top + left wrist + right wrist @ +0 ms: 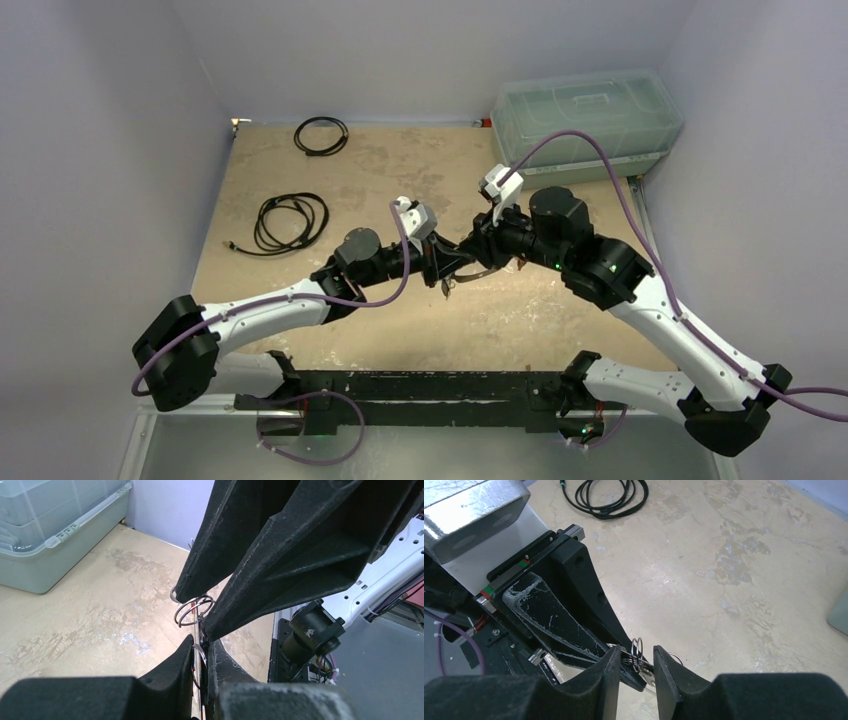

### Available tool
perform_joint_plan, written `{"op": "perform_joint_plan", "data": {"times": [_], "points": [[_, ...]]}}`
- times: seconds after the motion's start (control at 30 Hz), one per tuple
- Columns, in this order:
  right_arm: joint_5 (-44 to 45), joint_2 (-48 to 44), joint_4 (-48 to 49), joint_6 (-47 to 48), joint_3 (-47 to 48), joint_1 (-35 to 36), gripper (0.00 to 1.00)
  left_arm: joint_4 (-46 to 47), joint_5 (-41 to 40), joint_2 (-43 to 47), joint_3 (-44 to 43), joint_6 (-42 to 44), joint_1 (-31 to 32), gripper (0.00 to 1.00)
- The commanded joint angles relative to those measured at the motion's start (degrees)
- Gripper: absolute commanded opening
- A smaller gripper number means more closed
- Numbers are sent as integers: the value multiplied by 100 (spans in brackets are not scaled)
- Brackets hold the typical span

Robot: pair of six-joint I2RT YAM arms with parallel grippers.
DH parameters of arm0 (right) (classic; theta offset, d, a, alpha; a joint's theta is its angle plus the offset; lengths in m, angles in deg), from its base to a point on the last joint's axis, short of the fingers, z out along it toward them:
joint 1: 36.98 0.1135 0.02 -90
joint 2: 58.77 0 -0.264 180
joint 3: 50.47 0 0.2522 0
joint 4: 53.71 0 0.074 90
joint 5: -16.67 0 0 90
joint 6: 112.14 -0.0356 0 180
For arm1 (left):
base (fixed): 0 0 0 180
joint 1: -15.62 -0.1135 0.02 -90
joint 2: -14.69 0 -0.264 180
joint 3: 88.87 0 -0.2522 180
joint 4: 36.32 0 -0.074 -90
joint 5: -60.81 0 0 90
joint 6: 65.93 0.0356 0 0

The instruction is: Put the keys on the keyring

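Left wrist view puts the keyring (201,641) dead centre: a thin upright edge of metal, which I take for the flat ring seen edge-on, held in the air above the bench (520,320). The left arm's fingers (177,672) are almost together and clamped on it. At its upper end sit several small wire loops (638,652), probably the keys' own rings. No coloured key head shows plainly, though a small piece (447,289) dangles under the meeting point in the top view. The right arm's fingers (606,677) stand a narrow gap apart with the loops between them; I cannot tell whether they pinch a loop or only bracket it.

The step in hand looks like the threading itself, with ring and loop brought together tip to tip. The next move calls for a small, steady slide of a loop along the ring while the left grip holds firm.

Further off lie a coiled black cable (290,222), a thin cable loop (321,135) and a clear plastic box (585,115).
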Motion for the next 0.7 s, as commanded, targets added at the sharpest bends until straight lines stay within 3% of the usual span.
{"op": "perform_joint_plan", "data": {"times": [0.0, 0.33, 0.43, 0.67], "points": [[131, 18, 96, 98, 290, 38, 31, 555, 143, 13, -313, -104, -26, 0], [100, 88, -89, 137, 385, 85, 20, 521, 137, 58, -324, -121, -35, 0], [24, 95, -134, 155, 386, 118, 0, 493, 108, 89, -328, -109, -37, 0], [165, 161, -391, 53, 488, 229, 0, 366, -3, 115, -345, 131, -42, 0]]}}
